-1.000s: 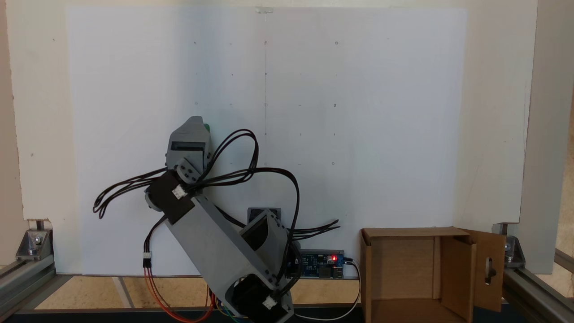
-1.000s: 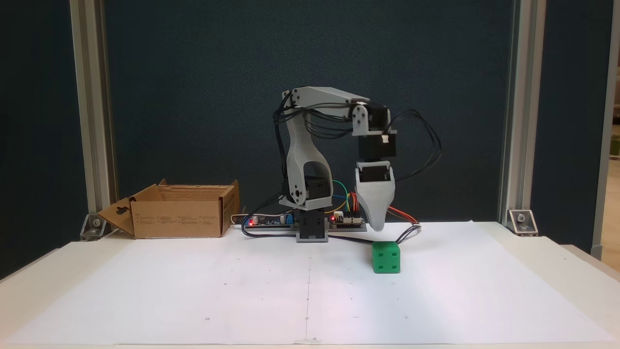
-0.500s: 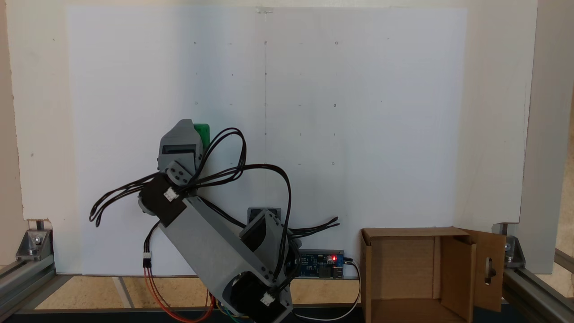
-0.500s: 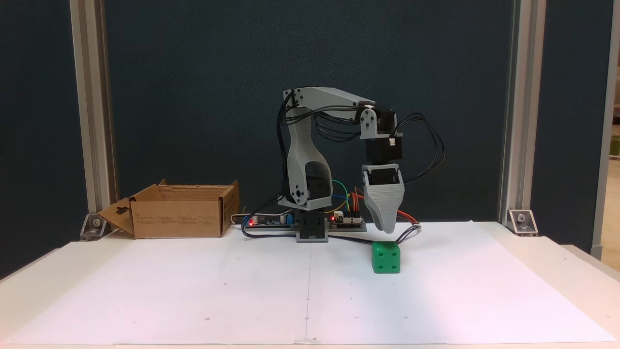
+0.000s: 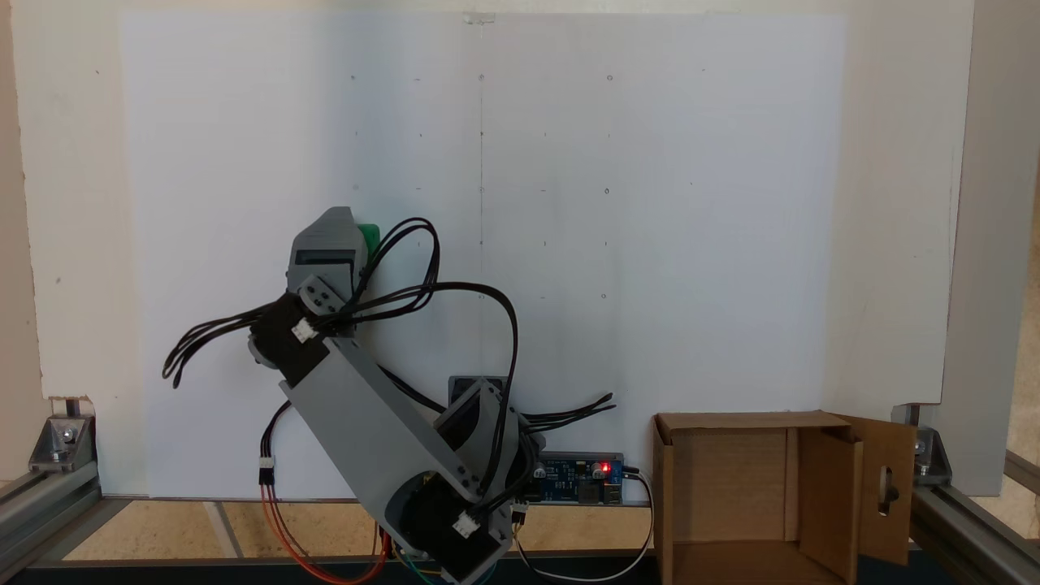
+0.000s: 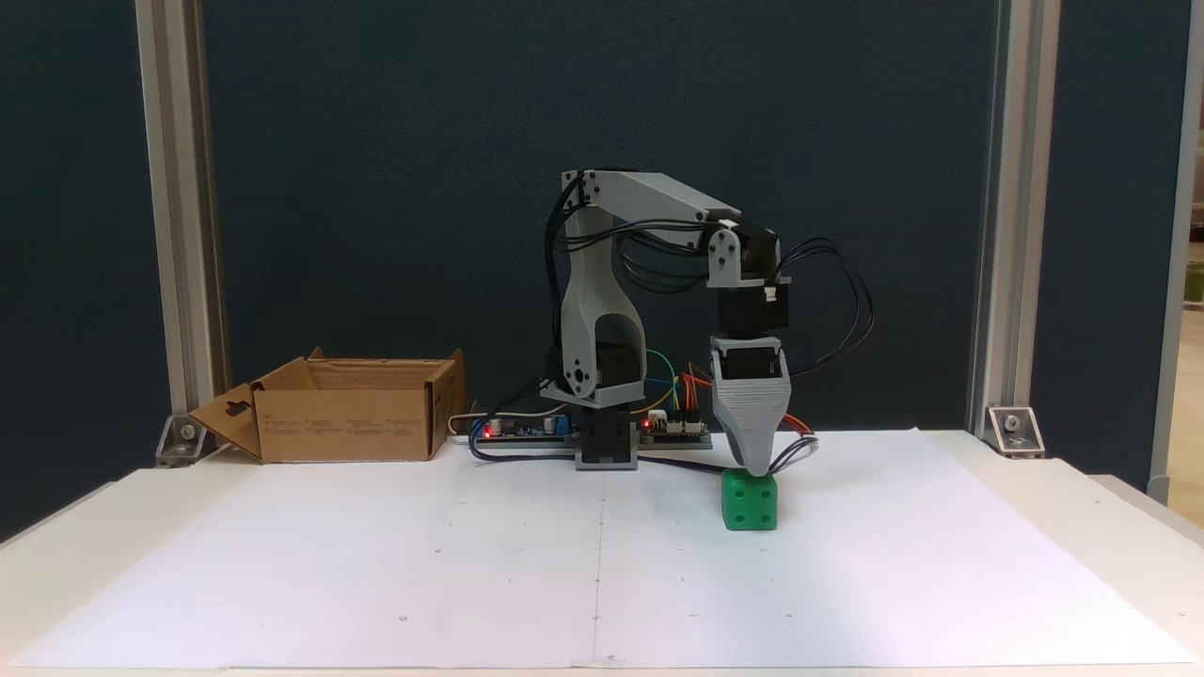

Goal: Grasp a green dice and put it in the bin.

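The green dice (image 6: 750,501), a small bright green plastic cube with rounded edges and sunken pips, sits on the white paper sheet (image 6: 583,564) covering the table, well apart from the brown corrugated cardboard box (image 6: 353,420) with open flaps. The grey plastic gripper (image 6: 755,465) points straight down at its top face, its tip at or just above it. The jaws line up one behind the other, so I cannot tell whether they are spread or pressed together. The cube looks light, rigid and somewhat slick; two opposite flat side faces, taken low, seem the safest hold.
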